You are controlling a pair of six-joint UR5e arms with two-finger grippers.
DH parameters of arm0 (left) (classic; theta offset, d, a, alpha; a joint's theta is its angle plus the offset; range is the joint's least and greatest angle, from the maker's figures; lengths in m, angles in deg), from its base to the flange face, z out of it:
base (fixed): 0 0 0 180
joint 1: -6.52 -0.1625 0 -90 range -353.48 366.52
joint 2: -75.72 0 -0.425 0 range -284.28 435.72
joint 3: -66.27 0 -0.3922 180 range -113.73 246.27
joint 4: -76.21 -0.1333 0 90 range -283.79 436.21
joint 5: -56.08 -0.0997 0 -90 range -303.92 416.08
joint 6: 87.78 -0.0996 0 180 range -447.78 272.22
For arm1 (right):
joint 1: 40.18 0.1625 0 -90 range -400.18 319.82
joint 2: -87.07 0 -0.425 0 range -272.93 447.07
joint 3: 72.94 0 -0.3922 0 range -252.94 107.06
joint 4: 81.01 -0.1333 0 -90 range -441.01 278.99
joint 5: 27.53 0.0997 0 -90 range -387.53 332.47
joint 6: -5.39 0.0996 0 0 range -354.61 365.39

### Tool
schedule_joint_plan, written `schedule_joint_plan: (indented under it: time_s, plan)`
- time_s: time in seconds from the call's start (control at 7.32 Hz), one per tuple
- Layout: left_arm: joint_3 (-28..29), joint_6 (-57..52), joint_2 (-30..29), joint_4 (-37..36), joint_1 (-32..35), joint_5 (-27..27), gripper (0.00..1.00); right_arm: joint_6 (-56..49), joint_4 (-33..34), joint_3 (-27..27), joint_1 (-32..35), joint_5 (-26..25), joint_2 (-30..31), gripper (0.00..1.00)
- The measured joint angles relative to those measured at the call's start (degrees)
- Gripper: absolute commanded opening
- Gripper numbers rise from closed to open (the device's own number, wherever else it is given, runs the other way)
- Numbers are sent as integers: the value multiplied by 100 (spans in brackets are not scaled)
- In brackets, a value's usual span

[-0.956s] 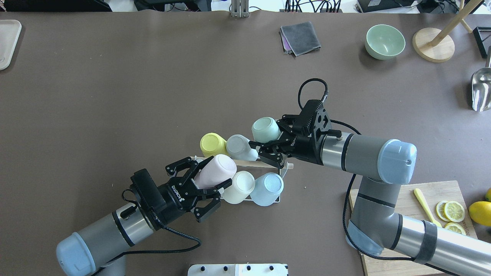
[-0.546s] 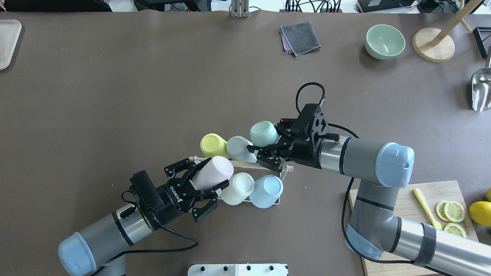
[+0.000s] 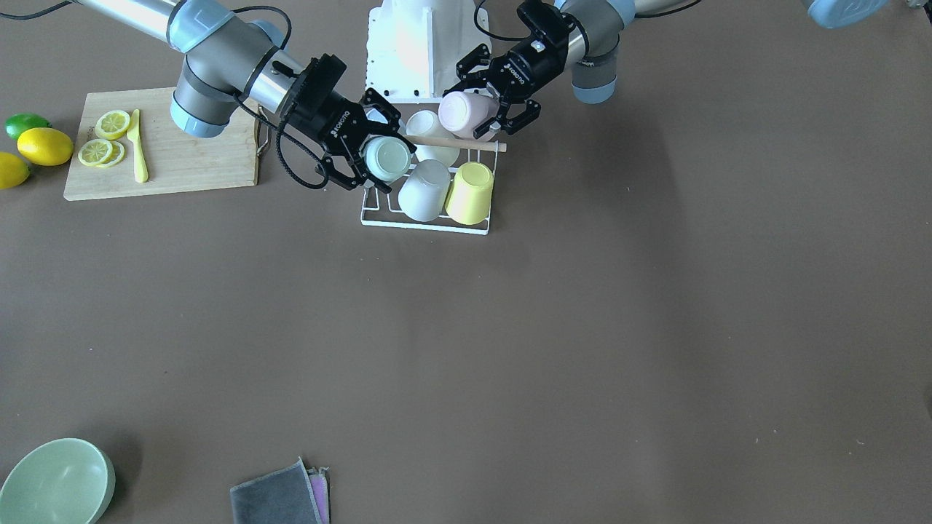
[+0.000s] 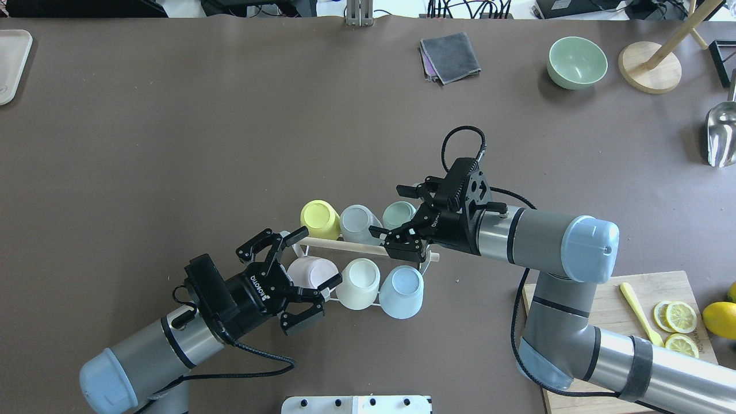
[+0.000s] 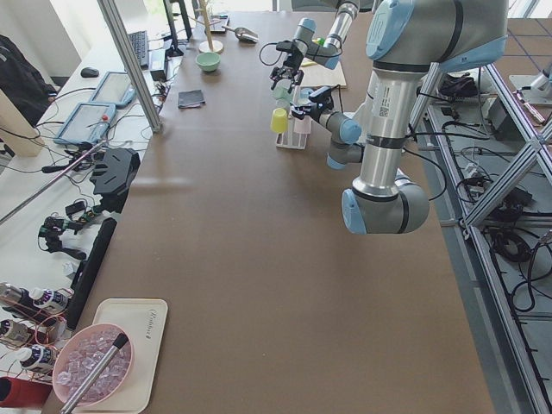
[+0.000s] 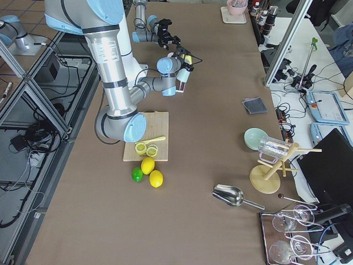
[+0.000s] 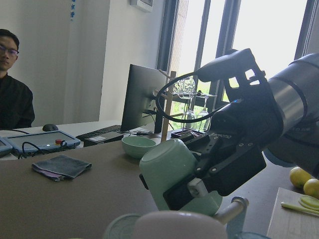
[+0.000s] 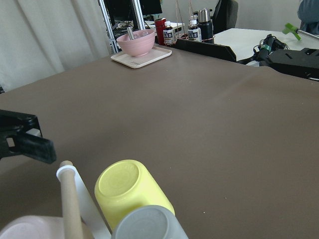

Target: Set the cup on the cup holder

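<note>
The cup holder (image 4: 356, 247), a white wire rack (image 3: 422, 225) with a wooden rod, carries yellow (image 4: 319, 218), grey (image 4: 357, 221), cream (image 4: 359, 282) and light blue (image 4: 402, 290) cups upside down. My left gripper (image 4: 321, 256) is open around a pink cup (image 4: 310, 270) that sits on the near row; it also shows in the front view (image 3: 459, 113). My right gripper (image 4: 388, 210) is open around a pale green cup (image 4: 398, 214) low over the far row's end peg. In the left wrist view a finger pad (image 7: 177, 194) is beside the green cup (image 7: 169, 174).
A cutting board (image 4: 598, 293) with lemon slices (image 4: 678, 316) lies near right. A green bowl (image 4: 577, 62), a folded cloth (image 4: 449, 56), a wooden stand (image 4: 650, 68) and a metal scoop (image 4: 721, 135) are at the far right. A tray (image 4: 11, 63) lies far left.
Both cups came down onto the rack. The pink cup went from tilted to seated, and my left gripper spread and drew back a little. My right gripper let go of the green cup.
</note>
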Motion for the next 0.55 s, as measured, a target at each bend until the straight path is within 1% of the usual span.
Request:
schedule_joint_plan:
  time_s: [0.27, 0.41, 0.55]
  plan:
    - [-196, -8, 18, -76, 53, 13, 98, 3, 2, 3, -5, 2, 1, 100]
    - [-422, -16, 37, -338, 179, 101, 98, 3, 3, 6, -8, 5, 3, 100]
    - [-664, -14, 39, -821, 396, 321, 98, 3, 5, 7, -13, 8, 3, 100]
